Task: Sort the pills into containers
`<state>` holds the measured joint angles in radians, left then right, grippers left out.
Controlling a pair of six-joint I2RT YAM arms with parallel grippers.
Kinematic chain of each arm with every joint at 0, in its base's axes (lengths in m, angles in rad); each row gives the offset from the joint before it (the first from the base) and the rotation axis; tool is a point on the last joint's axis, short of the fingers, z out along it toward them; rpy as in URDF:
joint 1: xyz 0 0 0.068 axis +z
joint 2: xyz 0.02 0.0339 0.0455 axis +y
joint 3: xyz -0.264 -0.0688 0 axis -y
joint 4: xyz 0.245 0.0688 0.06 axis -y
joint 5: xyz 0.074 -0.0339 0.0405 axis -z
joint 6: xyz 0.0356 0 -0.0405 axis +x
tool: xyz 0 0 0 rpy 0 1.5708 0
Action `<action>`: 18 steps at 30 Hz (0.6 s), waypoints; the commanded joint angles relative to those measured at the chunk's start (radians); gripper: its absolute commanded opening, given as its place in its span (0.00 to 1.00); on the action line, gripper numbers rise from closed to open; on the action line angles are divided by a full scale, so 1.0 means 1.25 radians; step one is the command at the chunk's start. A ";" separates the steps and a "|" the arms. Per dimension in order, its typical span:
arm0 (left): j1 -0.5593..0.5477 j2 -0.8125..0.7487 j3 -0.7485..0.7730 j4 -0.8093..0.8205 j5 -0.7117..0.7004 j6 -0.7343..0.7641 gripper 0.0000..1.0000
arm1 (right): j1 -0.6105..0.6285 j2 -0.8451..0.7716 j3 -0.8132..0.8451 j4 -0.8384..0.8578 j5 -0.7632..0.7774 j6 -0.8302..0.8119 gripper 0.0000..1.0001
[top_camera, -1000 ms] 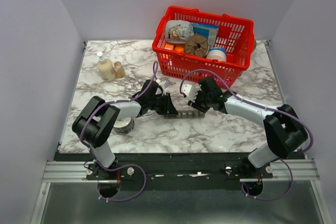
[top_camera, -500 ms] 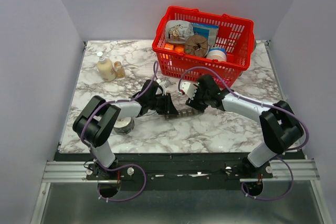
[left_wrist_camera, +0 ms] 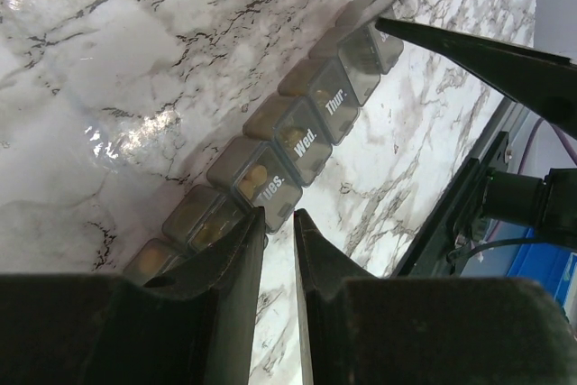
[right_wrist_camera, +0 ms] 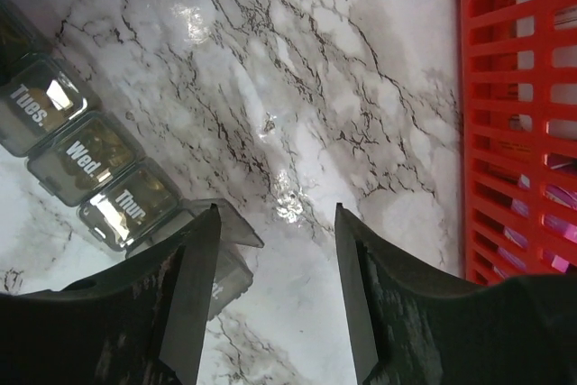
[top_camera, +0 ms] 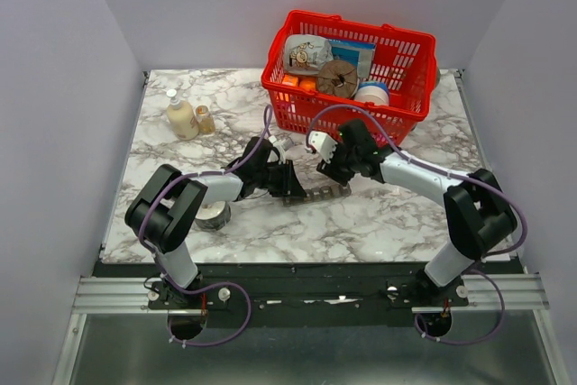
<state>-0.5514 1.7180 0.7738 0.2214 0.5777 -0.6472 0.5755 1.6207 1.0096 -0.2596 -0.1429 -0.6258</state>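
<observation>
A white tabletop (top_camera: 234,96) veined with grey sits between pale lilac walls. At its far left stand a cream bottle (top_camera: 180,117) and a small jar (top_camera: 205,119), with a round tin (top_camera: 214,215) nearer the arms. The left gripper (left_wrist_camera: 278,220) is narrowed to a slim gap. Its tips are at the near edge of the cell lettered "Tues.", but I cannot tell whether they pinch it. The containers (top_camera: 315,194), a dark grey strip of lidded cells, lie mid-tabletop between the two grippers. White lettering reads "Tues.", "Wed." and "Thur.", and yellowish pills show through the lids. The cell after "Thur." has its clear lid raised. The right gripper (right_wrist_camera: 275,214) is spread wide and holds nothing, with one finger at that raised lid. Behind it stands a red basket (top_camera: 379,123) whose package print is too small to read.
</observation>
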 commanded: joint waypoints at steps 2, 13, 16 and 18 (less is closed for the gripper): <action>0.001 0.055 -0.028 -0.117 -0.060 0.054 0.31 | -0.008 0.052 0.046 -0.014 0.023 0.010 0.61; 0.001 0.052 -0.034 -0.110 -0.060 0.054 0.31 | -0.011 0.122 0.075 -0.030 0.031 0.012 0.61; 0.002 0.048 -0.035 -0.107 -0.062 0.054 0.31 | -0.012 0.127 0.083 -0.049 0.017 0.013 0.61; 0.001 0.044 -0.036 -0.107 -0.062 0.053 0.31 | -0.014 0.118 0.087 -0.061 0.003 0.011 0.63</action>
<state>-0.5507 1.7218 0.7765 0.2222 0.5865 -0.6373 0.5671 1.7626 1.0836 -0.2817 -0.1192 -0.6239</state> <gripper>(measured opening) 0.301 0.615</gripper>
